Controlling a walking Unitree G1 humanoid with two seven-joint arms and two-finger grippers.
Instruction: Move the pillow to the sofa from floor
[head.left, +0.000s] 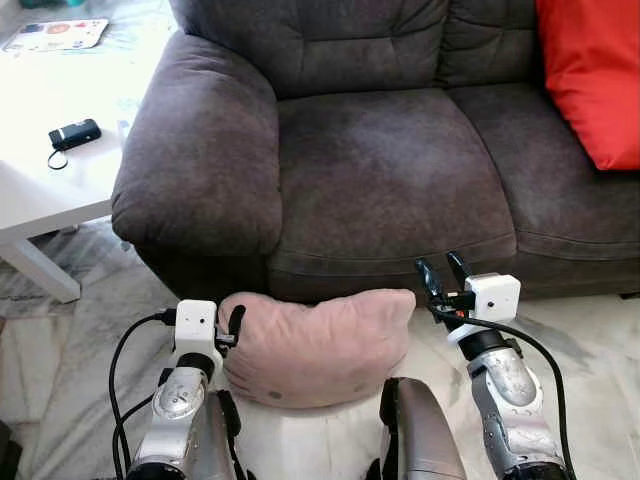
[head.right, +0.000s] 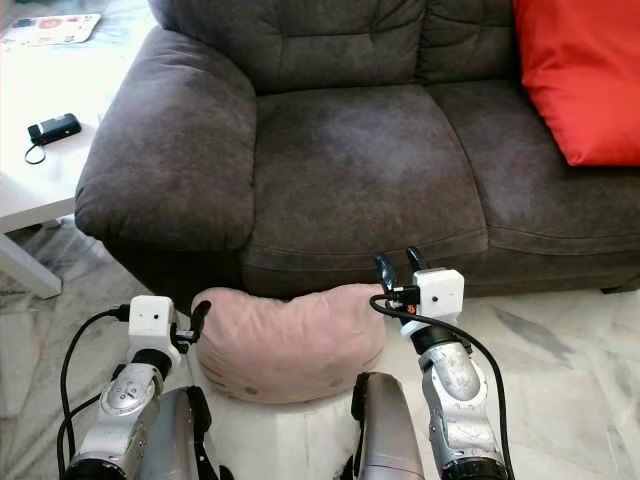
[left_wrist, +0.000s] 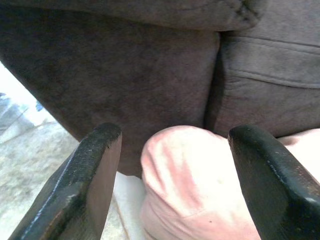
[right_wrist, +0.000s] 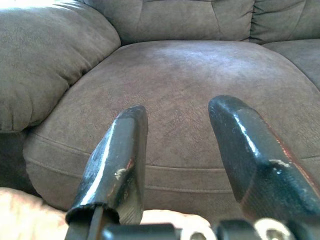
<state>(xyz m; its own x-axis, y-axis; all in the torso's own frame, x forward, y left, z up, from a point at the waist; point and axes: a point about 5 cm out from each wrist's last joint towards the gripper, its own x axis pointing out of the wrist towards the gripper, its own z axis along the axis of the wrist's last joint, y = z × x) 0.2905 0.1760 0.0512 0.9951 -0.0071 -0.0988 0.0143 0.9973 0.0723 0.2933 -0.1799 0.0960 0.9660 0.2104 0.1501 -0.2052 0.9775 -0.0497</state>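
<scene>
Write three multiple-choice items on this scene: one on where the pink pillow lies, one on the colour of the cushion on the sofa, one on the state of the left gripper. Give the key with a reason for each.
1. Where does the pink pillow lie?
A. On the sofa seat
B. On the floor against the sofa's front
C. On the white table

2. What colour is the cushion on the sofa?
A. Red
B. Blue
C. Green

3. How does the left gripper stand?
A. Shut on the pillow
B. Shut on nothing
C. Open, at the pillow's end

Key:
1 B, the pillow rests on the marble floor below the seat edge.
2 A, the cushion at the sofa's right end is bright red.
3 C, the left wrist view shows the fingers spread wide with the pillow's end between them, not pinched.
</scene>
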